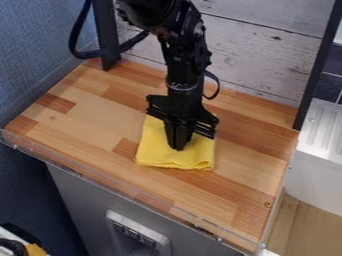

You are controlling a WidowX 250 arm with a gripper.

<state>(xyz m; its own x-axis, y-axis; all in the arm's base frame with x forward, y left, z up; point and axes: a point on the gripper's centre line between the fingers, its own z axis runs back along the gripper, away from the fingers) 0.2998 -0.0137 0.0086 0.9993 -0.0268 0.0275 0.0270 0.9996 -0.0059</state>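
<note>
Gripper (177, 148) down at yellow cloth (175, 158), mid-bench (87, 125). Jaws together; whether fabric is pinched, cannot tell. Cloth's near corners at 4 and 8 o'clock from jaw tips.

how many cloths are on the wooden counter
1: the yellow cloth near the middle of the wooden counter, under the claw. Another could be hidden beneath that cloth.
</note>
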